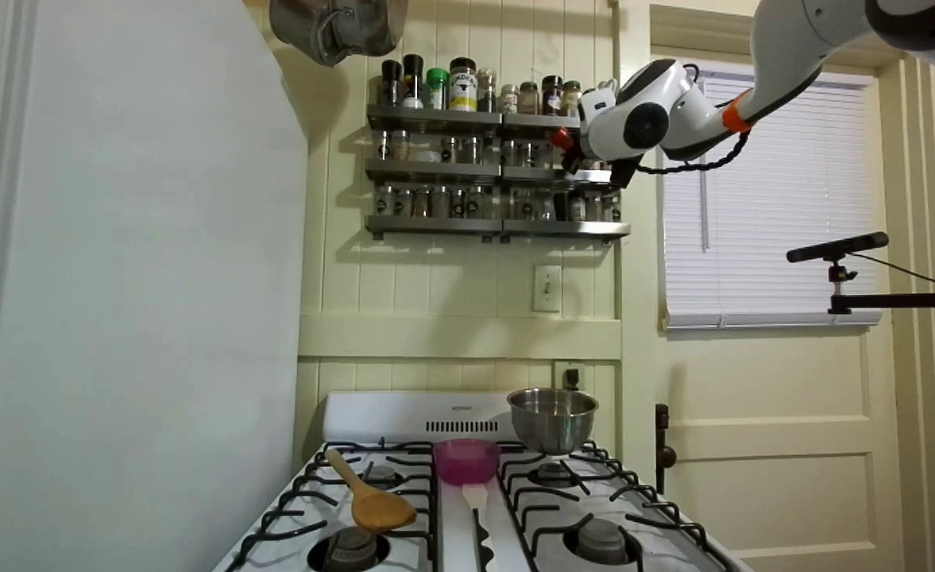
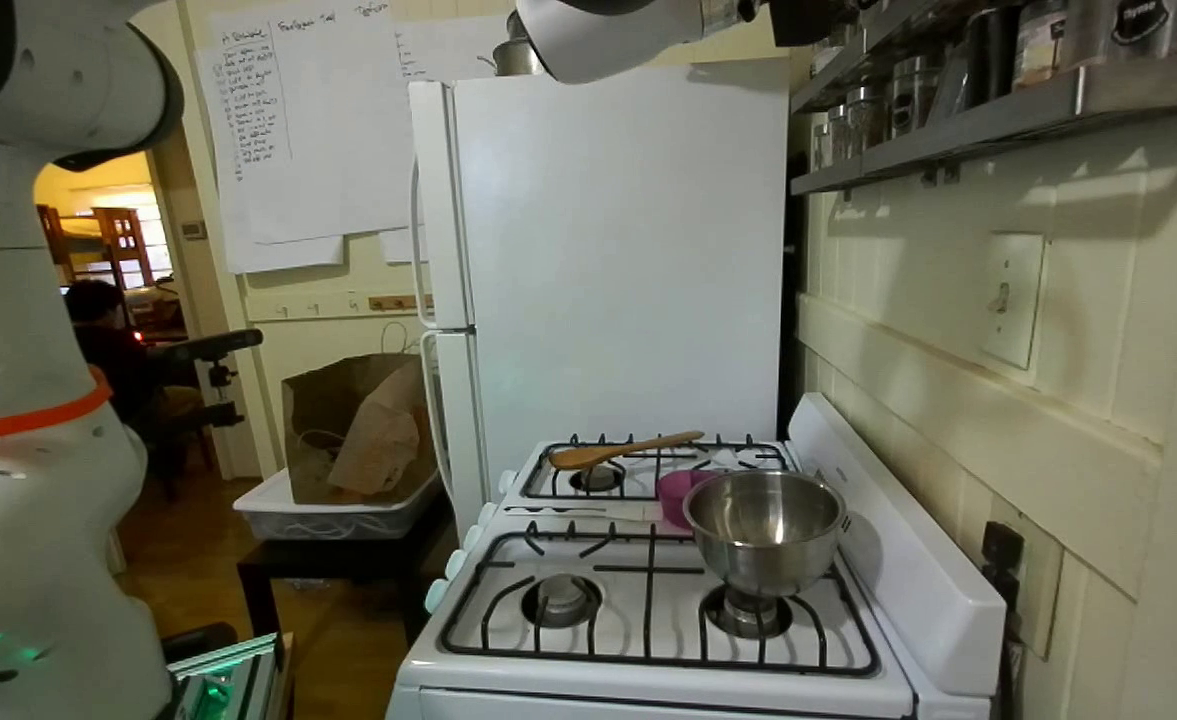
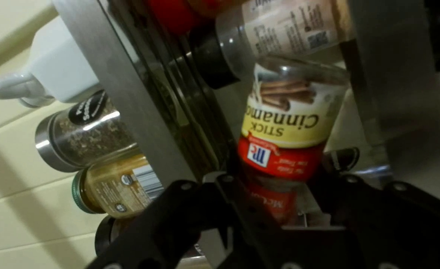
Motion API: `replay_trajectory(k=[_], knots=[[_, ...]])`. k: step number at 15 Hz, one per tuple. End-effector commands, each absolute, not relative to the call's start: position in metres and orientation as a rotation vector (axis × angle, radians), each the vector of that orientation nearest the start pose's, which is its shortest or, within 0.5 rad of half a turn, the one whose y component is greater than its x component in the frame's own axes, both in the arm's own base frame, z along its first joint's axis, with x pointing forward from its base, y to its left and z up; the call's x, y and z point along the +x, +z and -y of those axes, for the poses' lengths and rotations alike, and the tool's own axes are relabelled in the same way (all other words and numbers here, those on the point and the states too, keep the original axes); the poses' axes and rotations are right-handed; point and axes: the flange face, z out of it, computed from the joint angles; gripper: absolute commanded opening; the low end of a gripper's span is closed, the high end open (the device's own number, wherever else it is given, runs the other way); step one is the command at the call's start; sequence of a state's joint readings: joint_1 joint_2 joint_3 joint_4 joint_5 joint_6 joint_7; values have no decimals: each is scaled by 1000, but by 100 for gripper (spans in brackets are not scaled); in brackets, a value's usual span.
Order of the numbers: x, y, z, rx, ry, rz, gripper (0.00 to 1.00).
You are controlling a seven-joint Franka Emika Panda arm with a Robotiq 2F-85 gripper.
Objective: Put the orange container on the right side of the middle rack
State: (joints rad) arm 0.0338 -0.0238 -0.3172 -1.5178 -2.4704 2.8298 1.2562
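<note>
The orange container is an orange-red jar with a yellow and red cinnamon label; it shows between my fingers in the wrist view (image 3: 283, 149). In an exterior view only its red end (image 1: 562, 141) sticks out at the gripper's left. My gripper (image 1: 572, 156) is shut on it; the fingers also show in the wrist view (image 3: 274, 183). The jar is tilted, nearly on its side, in front of the gap above the middle rack (image 1: 538, 174). The middle rack's ledge also shows in the wrist view (image 3: 388, 71). My arm hides part of the rack's right side.
The upper tier's ledge (image 3: 119, 86) runs close beside the jar, with jars on it. A black-lidded jar (image 3: 291, 30) and a red thing (image 3: 175, 15) stand behind the held jar. The lower tier (image 1: 562, 229) holds jars. A steel bowl (image 1: 553, 421) and pink cup (image 1: 467, 461) are on the stove.
</note>
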Motion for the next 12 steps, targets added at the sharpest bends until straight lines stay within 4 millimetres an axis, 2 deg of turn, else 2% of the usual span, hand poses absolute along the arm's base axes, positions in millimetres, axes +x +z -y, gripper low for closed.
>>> replay_trajectory(k=[1, 12], knots=[[576, 730, 146, 1273, 1298, -352, 22], [582, 722, 135, 1329, 1378, -163, 22]])
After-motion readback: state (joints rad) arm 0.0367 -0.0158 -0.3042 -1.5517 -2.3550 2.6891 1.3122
